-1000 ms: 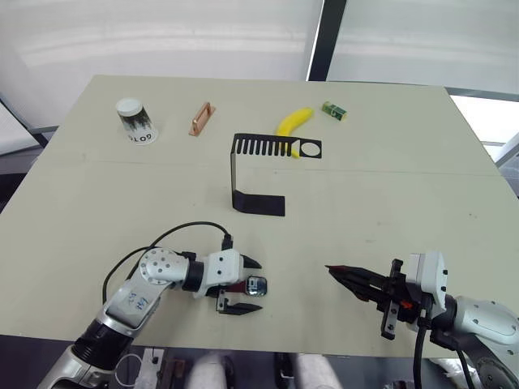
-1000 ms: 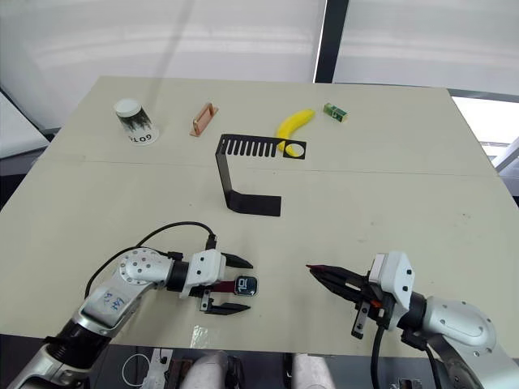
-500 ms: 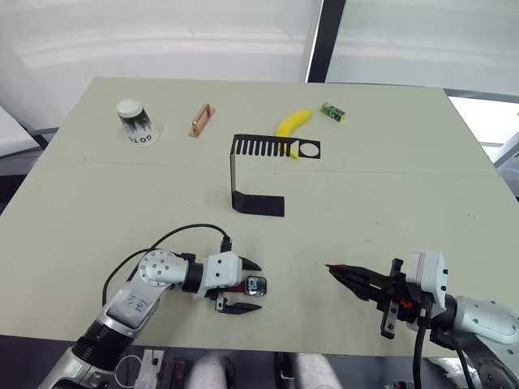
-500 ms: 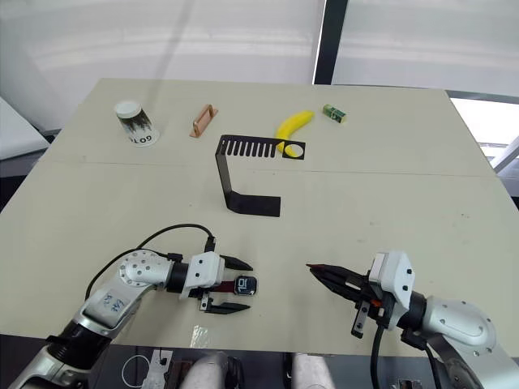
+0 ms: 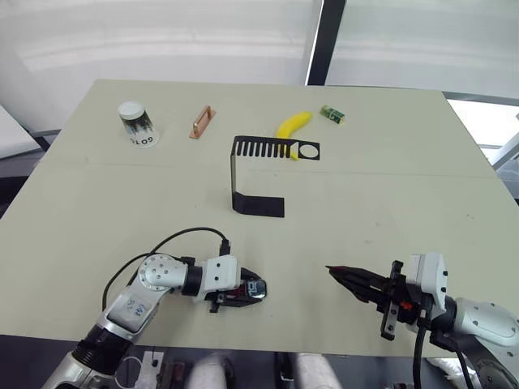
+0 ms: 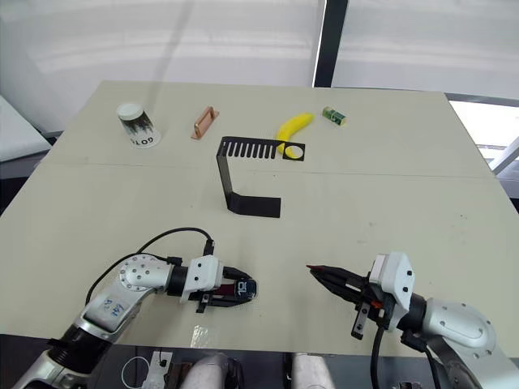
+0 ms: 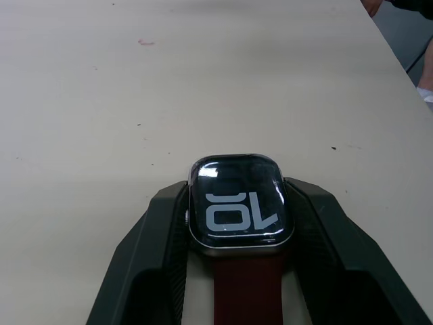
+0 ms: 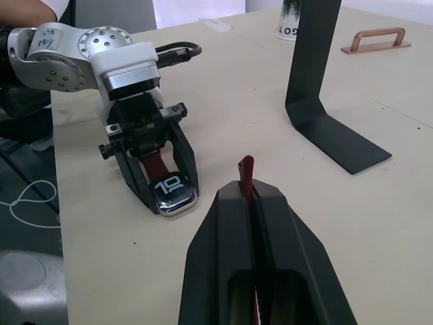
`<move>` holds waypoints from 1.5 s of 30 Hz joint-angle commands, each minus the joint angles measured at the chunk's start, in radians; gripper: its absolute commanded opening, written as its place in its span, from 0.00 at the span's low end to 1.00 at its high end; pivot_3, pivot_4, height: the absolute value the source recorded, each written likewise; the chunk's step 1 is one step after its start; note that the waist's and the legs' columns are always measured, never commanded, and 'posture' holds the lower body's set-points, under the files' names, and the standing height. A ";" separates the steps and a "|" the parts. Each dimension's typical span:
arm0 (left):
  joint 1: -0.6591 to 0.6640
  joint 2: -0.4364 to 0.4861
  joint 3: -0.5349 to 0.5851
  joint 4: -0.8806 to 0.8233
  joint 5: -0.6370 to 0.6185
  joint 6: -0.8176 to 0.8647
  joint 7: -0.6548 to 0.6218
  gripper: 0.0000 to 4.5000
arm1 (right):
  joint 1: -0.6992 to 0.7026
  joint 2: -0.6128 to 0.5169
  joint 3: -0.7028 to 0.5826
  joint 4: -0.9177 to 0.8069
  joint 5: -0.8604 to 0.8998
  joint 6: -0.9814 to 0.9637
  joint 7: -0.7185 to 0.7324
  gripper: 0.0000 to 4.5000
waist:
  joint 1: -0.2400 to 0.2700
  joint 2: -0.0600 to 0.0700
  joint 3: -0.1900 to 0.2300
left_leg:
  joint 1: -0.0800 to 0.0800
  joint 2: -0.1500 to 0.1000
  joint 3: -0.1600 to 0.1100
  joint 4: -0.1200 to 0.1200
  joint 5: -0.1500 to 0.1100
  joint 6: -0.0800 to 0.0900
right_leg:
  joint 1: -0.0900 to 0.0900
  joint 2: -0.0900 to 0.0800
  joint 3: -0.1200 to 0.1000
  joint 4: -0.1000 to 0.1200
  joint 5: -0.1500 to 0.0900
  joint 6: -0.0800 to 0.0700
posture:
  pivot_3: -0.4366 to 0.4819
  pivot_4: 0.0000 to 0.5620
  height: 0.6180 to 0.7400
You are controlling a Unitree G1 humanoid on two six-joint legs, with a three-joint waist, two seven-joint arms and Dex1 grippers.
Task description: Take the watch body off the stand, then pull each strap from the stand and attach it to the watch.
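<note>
Watch body [image 7: 240, 211] clamped between left pincer [image 5: 242, 292] fingers; right pincer [image 5: 350, 279] pinching a strap [image 8: 247, 177].

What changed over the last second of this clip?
The left gripper closed its jaws onto the watch body, which already carries one strap. The right gripper stayed put, pinching the other strap. The stand did not move.
</note>
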 commanded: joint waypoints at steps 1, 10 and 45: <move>-0.009 -0.024 0.072 -0.029 -0.162 0.165 -0.025 0.36 | -0.002 -0.001 -0.019 -0.058 -0.035 -0.045 -0.009 0.00 | -0.001 0.000 0.000 | 0.000 0.000 0.000 0.000 0.000 0.000 | 0.000 0.000 0.000 0.000 0.000 0.000 | 0.48 0.27 0.91; -0.208 0.001 0.222 -0.035 -0.660 0.757 -0.114 0.36 | -0.094 -0.010 0.072 -0.158 -0.245 -0.085 -0.082 0.00 | -0.002 0.000 0.000 | -0.004 0.000 -0.001 0.002 0.000 -0.001 | -0.004 0.000 -0.001 0.002 0.000 0.000 | 0.48 0.27 0.91; -0.393 -0.122 0.140 0.166 -0.637 0.961 -0.105 0.36 | -0.267 -0.028 0.272 -0.142 -0.493 -0.078 -0.102 0.00 | 0.000 -0.001 0.001 | -0.006 0.000 -0.003 0.007 0.000 -0.002 | -0.004 0.001 -0.001 0.003 -0.001 0.000 | 0.48 0.27 0.91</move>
